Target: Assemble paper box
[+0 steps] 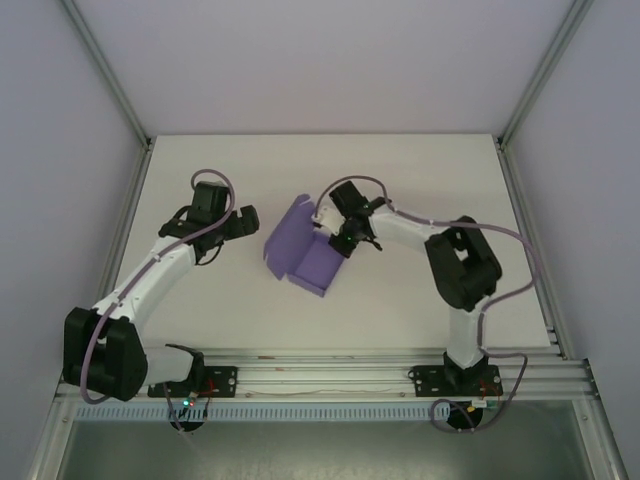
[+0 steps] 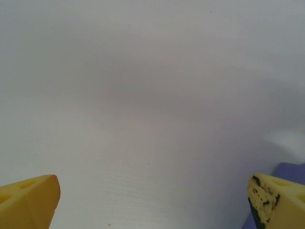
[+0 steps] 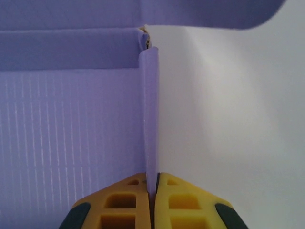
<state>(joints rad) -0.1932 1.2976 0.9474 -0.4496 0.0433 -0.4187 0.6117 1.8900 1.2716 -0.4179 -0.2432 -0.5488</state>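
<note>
Left claw (image 2: 153, 199) is spread wide with nothing in it, hanging over bare white counter (image 1: 420, 180) just left of the paper box (image 1: 305, 255). The box sits mid-counter between the two arms, part folded, with its back flap standing up. Right claw (image 3: 153, 183) is pinched tight on a thin upright side wall at the box's right edge, one finger inside the box, the other out over the counter.

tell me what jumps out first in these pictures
A purple paper box, half folded, lies in the middle of the white table. The right gripper is shut on one upright flap of it. The left gripper hangs open just to its left.
</note>
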